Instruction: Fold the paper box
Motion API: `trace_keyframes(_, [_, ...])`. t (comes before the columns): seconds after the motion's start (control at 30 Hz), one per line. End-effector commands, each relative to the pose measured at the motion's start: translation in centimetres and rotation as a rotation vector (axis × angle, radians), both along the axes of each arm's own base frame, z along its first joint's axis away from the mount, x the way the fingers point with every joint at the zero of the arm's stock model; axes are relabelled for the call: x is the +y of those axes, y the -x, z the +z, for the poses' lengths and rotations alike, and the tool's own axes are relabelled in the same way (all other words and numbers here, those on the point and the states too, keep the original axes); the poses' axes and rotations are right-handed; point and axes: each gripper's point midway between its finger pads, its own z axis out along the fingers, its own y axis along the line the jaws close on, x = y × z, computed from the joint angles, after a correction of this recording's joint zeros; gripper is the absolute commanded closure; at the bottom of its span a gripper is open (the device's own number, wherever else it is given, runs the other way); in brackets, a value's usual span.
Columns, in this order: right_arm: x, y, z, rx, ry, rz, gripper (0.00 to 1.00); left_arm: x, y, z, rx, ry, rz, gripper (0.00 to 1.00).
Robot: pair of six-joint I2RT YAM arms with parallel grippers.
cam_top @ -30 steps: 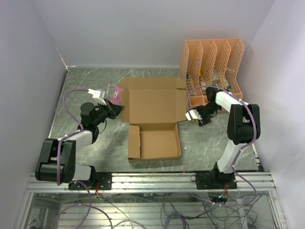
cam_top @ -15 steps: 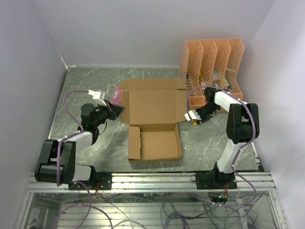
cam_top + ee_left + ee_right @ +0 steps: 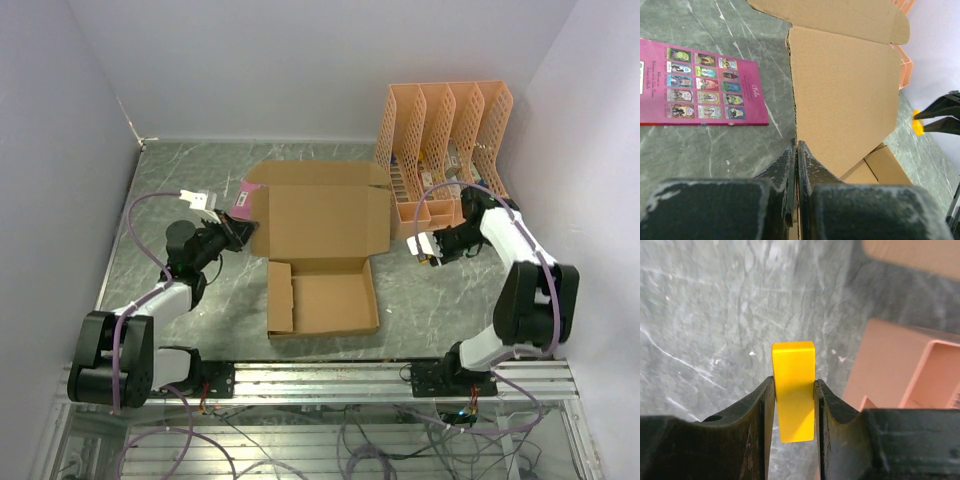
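The marbled table (image 3: 200, 180) bears the paper box (image 3: 320, 225), a pink card (image 3: 700, 82) and an orange organizer (image 3: 445, 130).

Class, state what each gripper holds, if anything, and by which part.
Right gripper pinches a small yellow block by its two side faces. Left gripper is shut on the left edge of the brown corrugated cardboard box.

orange file organizer (image 3: 447, 130): far right | pink card (image 3: 700, 85): flat | yellow block (image 3: 793, 390)

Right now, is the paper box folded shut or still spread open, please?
Spread open: the paper box's tray stands on the table, open upward, its lid panel held raised and tilted by the left gripper.
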Motion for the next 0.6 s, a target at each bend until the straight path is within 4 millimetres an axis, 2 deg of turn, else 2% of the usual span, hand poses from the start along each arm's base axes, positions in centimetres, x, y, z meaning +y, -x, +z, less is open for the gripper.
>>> trace_keyframes(0.0, [3.4, 2.8, 4.7, 0.003, -0.189, -0.081, 0.95, 0.4, -0.2, 1.3, -0.060, -0.018, 0.038, 0.91])
trace_keyframes(0.1, [7.4, 4.9, 6.9, 0.069, -0.254, -0.107, 0.97, 0.5, -0.3, 1.6, -0.070, -0.023, 0.045, 0.91])
trace_keyframes(0.13, [9.9, 5.9, 7.3, 0.101, -0.264, -0.091, 0.97, 0.5, -0.3, 1.6, -0.070, -0.023, 0.046, 0.91])
trace_keyframes(0.17, [11.1, 6.3, 7.6, 0.125, -0.280, -0.128, 0.97, 0.5, -0.3, 1.6, -0.069, -0.024, 0.048, 0.91])
trace_keyframes(0.2, [13.8, 7.2, 8.0, 0.144, -0.298, -0.109, 0.98, 0.5, -0.3, 1.6, -0.071, -0.026, 0.051, 0.91])
trace_keyframes(0.3, [20.0, 8.1, 8.1, 0.178, -0.334, -0.158, 0.98, 0.4, -0.3, 1.4, -0.068, -0.029, 0.055, 0.91])
trace_keyframes(0.37, [23.0, 8.4, 6.6, 0.190, -0.310, -0.197, 0.96, 0.2, -0.3, 1.1, -0.063, -0.029, 0.057, 0.91])
trace_keyframes(0.43, [25.0, 8.4, 4.3, 0.193, -0.261, -0.248, 0.96, 0.2, -0.2, 0.9, -0.061, -0.029, 0.059, 0.91])
trace_keyframes(0.5, [26.0, 7.9, 1.7, 0.176, -0.199, -0.316, 0.96, 0.1, -0.1, 1.0, -0.065, -0.030, 0.065, 0.91])
trace_keyframes(0.57, [26.2, 7.1, -0.6, 0.145, -0.127, -0.364, 0.95, 0.2, -0.1, 1.2, -0.073, -0.033, 0.069, 0.91])
